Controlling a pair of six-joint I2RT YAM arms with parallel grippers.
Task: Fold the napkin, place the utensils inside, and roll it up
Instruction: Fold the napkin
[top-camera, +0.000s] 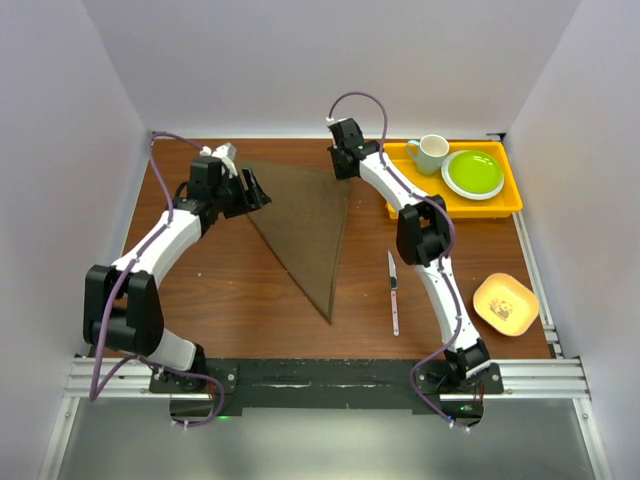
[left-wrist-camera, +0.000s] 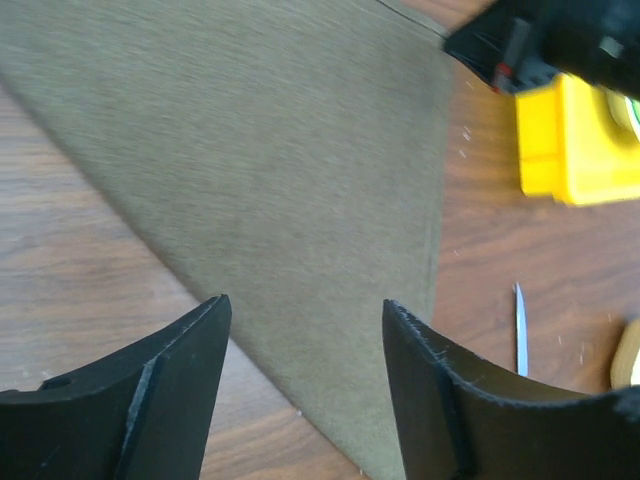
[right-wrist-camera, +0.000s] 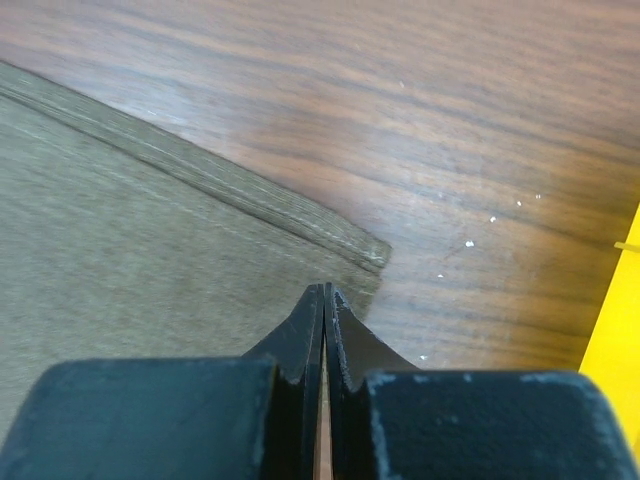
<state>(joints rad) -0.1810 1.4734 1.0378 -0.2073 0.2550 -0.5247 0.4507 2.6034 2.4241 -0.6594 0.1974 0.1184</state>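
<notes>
The right jaws are pressed flat together, tip to tip, at the far right corner of the napkin (right-wrist-camera: 150, 300). We cannot tell whether any cloth is pinched between them or whether they only rest on the hem. The left jaws stand wide apart with nothing between them, poised over the napkin's left edge. Cloth and bare worktop (left-wrist-camera: 60, 250) show through the gap.

Outward from there, the napkin lies flat as a long triangle. Its broad edge runs along the far side between the two arms, and its point reaches toward the arms' bases. We judge the first fold done: the right wrist view shows two layers stacked at the corner, their edges not quite flush. The knife (top-camera: 394, 292) lies on bare wood just right of the napkin, apart from it. Placing it inside and rolling are therefore both left to do.

Beyond the knife, a yellow tray (top-camera: 460, 208) at the far right holds a mug (top-camera: 430, 153) and a green plate (top-camera: 473, 173). A small yellow dish (top-camera: 505, 303) sits nearer.

From above, both far corners of the napkin are covered by the arms. We cannot make out which end of the knife is the blade, and the left wrist view shows only a sliver of it.
</notes>
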